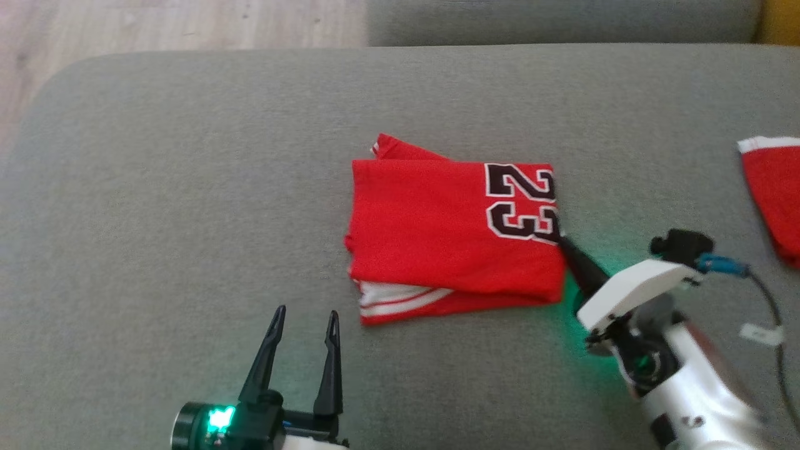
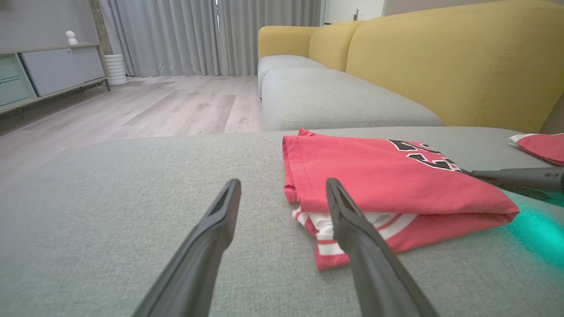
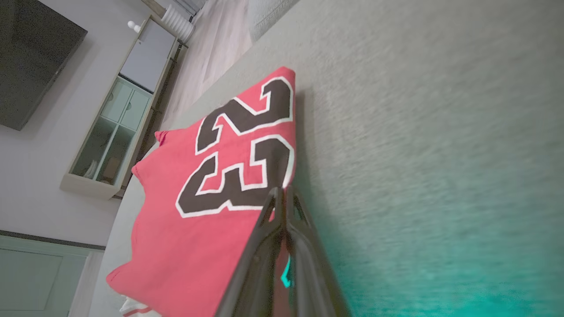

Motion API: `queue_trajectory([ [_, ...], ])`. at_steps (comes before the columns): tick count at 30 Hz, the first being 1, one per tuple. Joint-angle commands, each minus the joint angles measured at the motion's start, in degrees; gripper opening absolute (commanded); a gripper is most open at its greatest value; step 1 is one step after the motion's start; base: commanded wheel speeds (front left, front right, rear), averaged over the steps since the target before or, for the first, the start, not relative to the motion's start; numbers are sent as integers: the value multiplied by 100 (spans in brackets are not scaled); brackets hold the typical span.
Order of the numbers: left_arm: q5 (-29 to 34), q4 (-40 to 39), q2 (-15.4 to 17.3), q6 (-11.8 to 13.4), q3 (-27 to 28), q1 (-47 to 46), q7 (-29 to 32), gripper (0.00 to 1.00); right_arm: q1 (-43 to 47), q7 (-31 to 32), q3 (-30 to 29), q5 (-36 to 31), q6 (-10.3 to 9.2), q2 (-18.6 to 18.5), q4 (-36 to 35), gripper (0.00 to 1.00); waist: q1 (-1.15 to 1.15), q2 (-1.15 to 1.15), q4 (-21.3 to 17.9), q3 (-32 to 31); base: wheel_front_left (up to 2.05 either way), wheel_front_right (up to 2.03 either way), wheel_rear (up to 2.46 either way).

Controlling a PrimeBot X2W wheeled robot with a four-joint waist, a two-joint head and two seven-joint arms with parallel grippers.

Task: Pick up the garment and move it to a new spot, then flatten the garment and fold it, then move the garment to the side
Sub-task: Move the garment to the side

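The garment [image 1: 437, 231] lies folded into a neat red rectangle in the middle of the grey cushion [image 1: 187, 187], so I judge the folding done and the shift to the side the step in hand. My right end effector [image 1: 560, 239] has its fingers pressed together at the garment's right edge, just under the number, and from the right wrist view I take it to be pinching the top layer there. My left end effector [image 1: 306, 312] hovers near the lower-left corner with its fingers apart, holding nothing. To do this well I would bring the left one onto that corner, where the white-striped hem [image 1: 400, 299] peeks out, and catch every layer before pulling. A one-sided tug could peel the top fold open. I would slide it low and slowly, and keep clear of the other red cloth [image 1: 775, 200] at the far right. The only writing I can read is a black "23" [image 1: 520, 203] outlined in white; I see no brand or label
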Motion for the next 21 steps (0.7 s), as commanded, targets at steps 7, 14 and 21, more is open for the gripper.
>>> queue_trajectory([
  [7,214,-363,-40,78,196,-321,-55,100,-575,-186,264,-233,-4,-1239,-395,0,0,0,-621,279,0,0,0],
  [14,340,-439,-40,26,230,-566,-55,100,-1283,-178,156,-689,-4,-2470,-325,0,0,0,-1114,622,0,0,0],
  [21,410,-447,-40,-41,209,-796,-55,100,-1959,-71,-74,-1313,-4,-3308,-194,0,0,0,-1286,901,0,0,0],
])
